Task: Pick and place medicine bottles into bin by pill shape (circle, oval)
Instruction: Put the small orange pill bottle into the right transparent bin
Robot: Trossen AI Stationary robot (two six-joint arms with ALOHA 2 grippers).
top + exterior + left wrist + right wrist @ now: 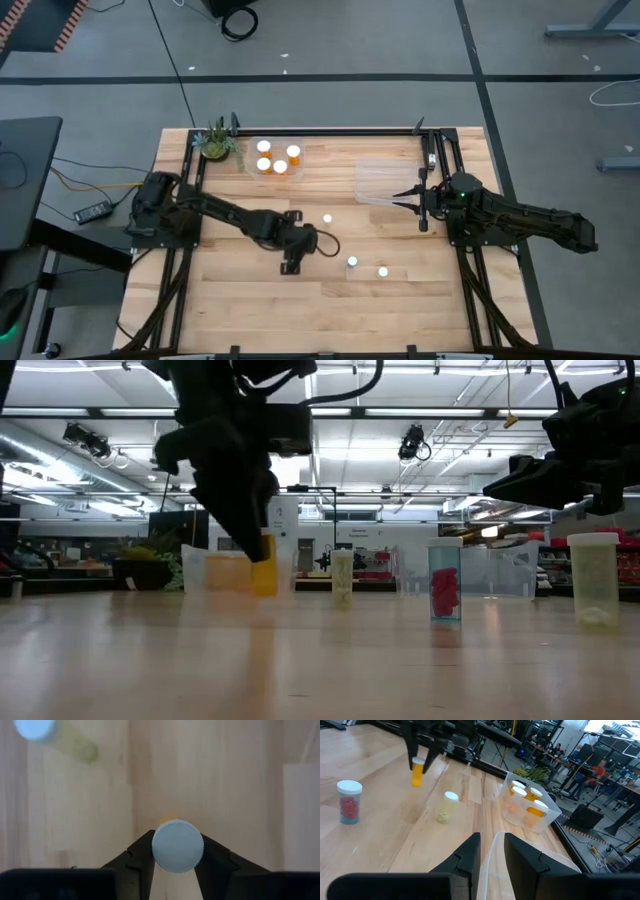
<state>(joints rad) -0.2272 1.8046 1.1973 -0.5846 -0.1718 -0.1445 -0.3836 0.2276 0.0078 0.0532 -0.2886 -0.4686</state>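
Nearest the low camera, found a pale translucent bottle with a white cap standing at five o'clock on the wooden table. Noted a clear bottle of red pills just at its nine o'clock, and a yellowish white-capped bottle farther off toward twelve.

Found the left gripper near mid-table, pinching a translucent orange bottle with a white ribbed cap by its top. Appeared upright and lifted clear of the wood, presumably for carrying to a bin.

Saw the right gripper at two o'clock, part open and holding nothing above an empty clear plastic bin.

Counted four orange bottles in a second clear bin at eleven o'clock, beside a small green potted plant. Judged the yellowish bottle the one obstacle on either path.
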